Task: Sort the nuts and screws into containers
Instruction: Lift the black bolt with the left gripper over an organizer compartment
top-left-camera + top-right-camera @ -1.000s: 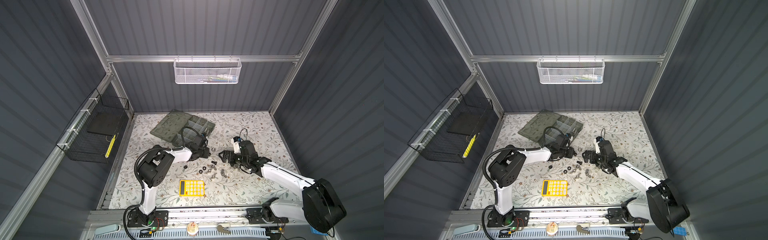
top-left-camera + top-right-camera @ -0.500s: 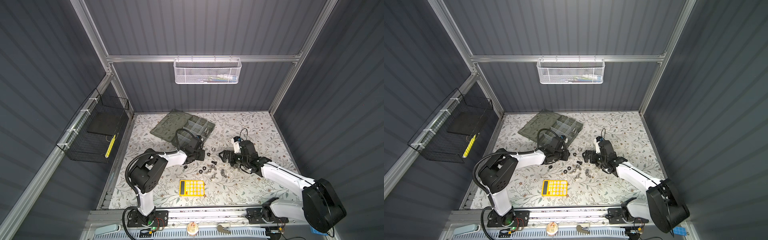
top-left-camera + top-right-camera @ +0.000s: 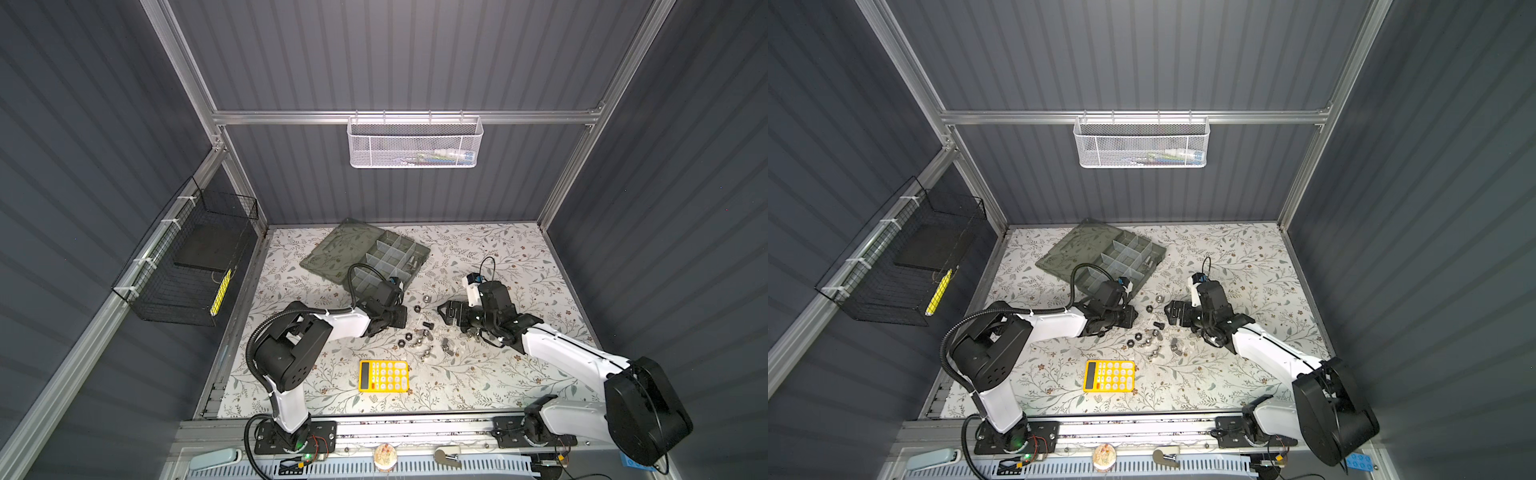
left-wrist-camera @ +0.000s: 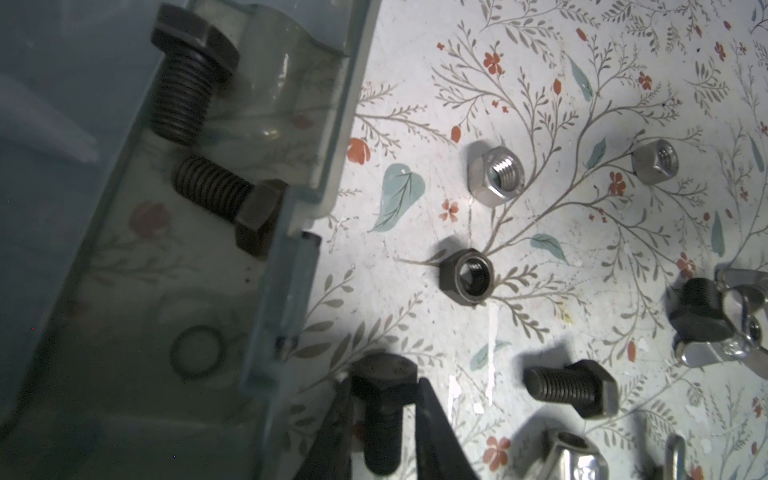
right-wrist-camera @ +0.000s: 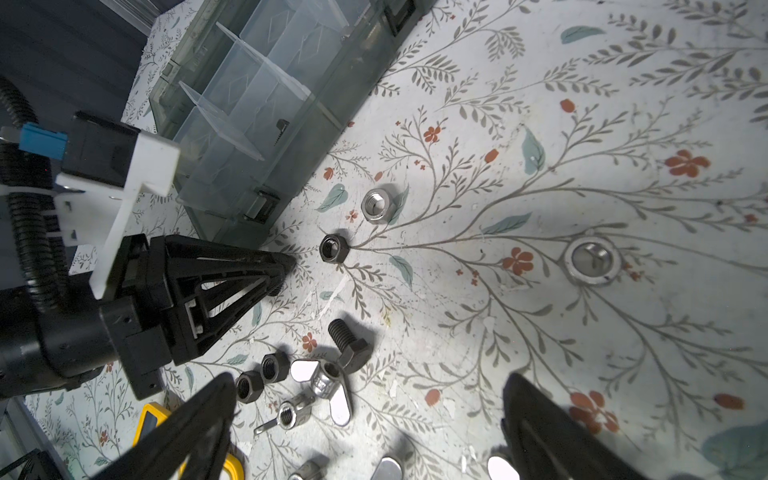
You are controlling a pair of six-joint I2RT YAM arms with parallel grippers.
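My left gripper (image 4: pixel 382 388) is shut on the head of a black screw (image 4: pixel 380 419), just outside the near wall of the organiser box (image 3: pixel 386 257). The closest of its containers (image 4: pixel 137 257) holds two black screws (image 4: pixel 187 79). On the mat beyond lie a black nut (image 4: pixel 467 276), a silver nut (image 4: pixel 494 174), another black screw (image 4: pixel 569 388) and a wing nut (image 4: pixel 739 328). In both top views the left gripper (image 3: pixel 397 316) faces my right gripper (image 3: pixel 446 311) across the pile. The right gripper (image 5: pixel 370 386) stands open above wing nuts (image 5: pixel 328 384) and black nuts (image 5: pixel 274 366), holding nothing.
A yellow calculator (image 3: pixel 383 376) lies near the front edge. The organiser's flat lid (image 3: pixel 336 249) lies open toward the back left. A white mesh basket (image 3: pixel 415 141) hangs on the back wall and a black wire basket (image 3: pixel 187 266) on the left wall.
The left arm's elbow has swung left and lower while its gripper stayed by the box's near corner, still shut on the screw. The right arm has not moved.
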